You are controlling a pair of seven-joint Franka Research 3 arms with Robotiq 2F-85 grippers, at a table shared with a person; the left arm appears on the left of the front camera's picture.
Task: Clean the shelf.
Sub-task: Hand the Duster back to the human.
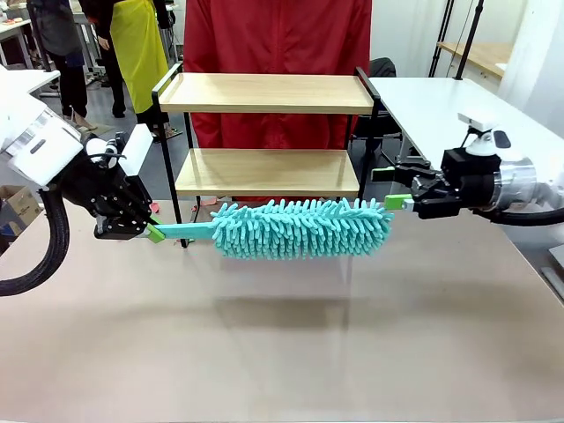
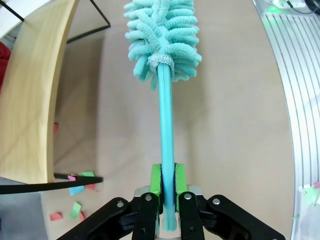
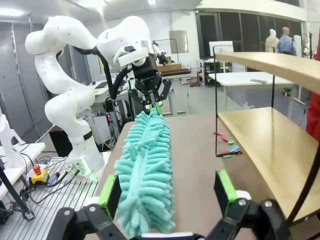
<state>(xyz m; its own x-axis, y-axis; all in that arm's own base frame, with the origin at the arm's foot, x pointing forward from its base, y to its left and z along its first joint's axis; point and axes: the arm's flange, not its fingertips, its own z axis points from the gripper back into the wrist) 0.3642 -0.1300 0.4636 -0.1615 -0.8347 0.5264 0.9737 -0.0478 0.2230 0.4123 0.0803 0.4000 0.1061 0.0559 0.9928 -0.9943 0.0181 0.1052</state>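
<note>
Just in front of the shelf (image 1: pixel 264 167), the left pincer (image 1: pixel 152 231) clamps the teal microfibre duster (image 1: pixel 300 227) by its handle, level above the tabletop (image 1: pixel 282 352). The right pincer (image 1: pixel 398 202) gapes wide at the duster's tip, empty. The shelf stands toward the far edge. Dusting looks done; next, close the right pincer on the duster and let go with the left.

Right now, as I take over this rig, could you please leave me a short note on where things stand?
Left pincer: shut on the flat teal handle of the fluffy teal microfibre duster, held level above the table in front of the shelf.
Right pincer: open, at the duster's tip, gripping nothing.
Two-tier wooden shelf in a black metal frame: boards bare; coloured paper scraps lie at its foot.
Left: passing the duster to the right pincer, apparently.
</note>
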